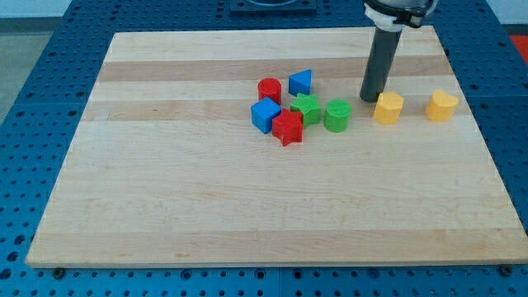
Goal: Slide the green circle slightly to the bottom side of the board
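Note:
The green circle (337,115) sits right of the board's middle, touching or nearly touching a green star-shaped block (307,108) on its left. My tip (369,98) rests on the board to the upper right of the green circle, a short gap away, and just left of a yellow hexagon-like block (388,108). The rod rises from the tip toward the view's top.
A cluster lies left of the green circle: a red cylinder (270,90), a blue triangle-like block (301,82), a blue cube (266,115) and a red star-shaped block (288,128). A second yellow block (442,106) lies near the right edge of the wooden board (165,206).

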Controlling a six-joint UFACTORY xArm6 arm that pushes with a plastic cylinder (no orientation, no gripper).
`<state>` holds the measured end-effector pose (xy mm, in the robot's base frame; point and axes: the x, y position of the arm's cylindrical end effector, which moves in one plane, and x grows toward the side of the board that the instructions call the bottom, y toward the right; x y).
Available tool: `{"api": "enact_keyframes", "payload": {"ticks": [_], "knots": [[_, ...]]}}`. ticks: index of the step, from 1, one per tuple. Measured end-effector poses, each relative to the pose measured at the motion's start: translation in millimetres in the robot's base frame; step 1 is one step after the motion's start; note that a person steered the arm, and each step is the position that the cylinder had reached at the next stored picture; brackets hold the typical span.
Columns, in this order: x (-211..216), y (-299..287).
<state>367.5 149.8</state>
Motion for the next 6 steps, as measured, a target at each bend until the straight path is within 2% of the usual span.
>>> {"api": "enact_keyframes", "payload": {"ticks": [2, 6], "knots": [[0, -39], [31, -38]]}}
